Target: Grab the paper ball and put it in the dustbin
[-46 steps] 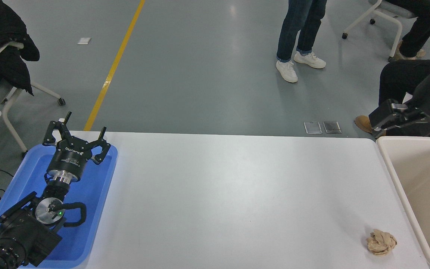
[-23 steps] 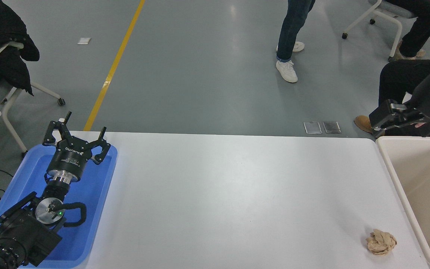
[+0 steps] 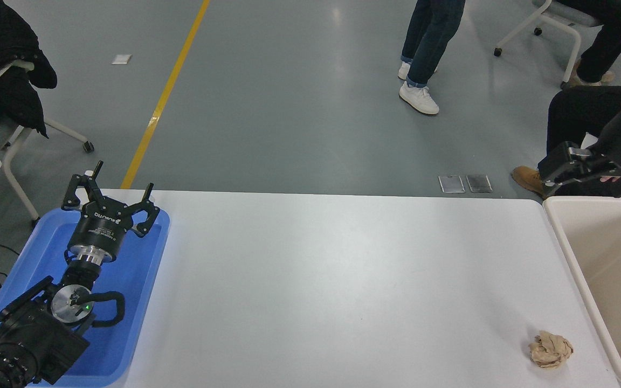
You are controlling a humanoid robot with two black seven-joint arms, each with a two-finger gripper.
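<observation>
The grey floor (image 3: 299, 97) fills the upper half of the view, crossed by a yellow line (image 3: 167, 89) running towards the bench. A person in jeans and white shoes (image 3: 422, 54) stands on it beyond the far edge; seated people show at the top left and top right, on chairs with castors.

The white bench (image 3: 343, 280) takes up the lower half. Its top is bare in the middle.

At the right edge sits the dustbin (image 3: 564, 242), cream with a thick rounded rim, cut off by the picture's edge. The part of its inside that shows holds nothing.

At the left edge lies a shallow blue tray (image 3: 149, 258). The left arm rests over it, and the left gripper (image 3: 111, 196) hangs above the tray's far end with its fingers (image 3: 147, 193) spread wide, holding nothing. Nothing else is seen in the tray.

The right arm comes in from the right edge, above and beyond the dustbin's far rim. The right gripper (image 3: 564, 167) is only partly seen; I cannot tell how far it is open.

The paper ball (image 3: 550, 349), a crumpled tan lump, lies on the bench near the front right corner, just beside the dustbin's left wall but not touching it, and well apart from both grippers.
</observation>
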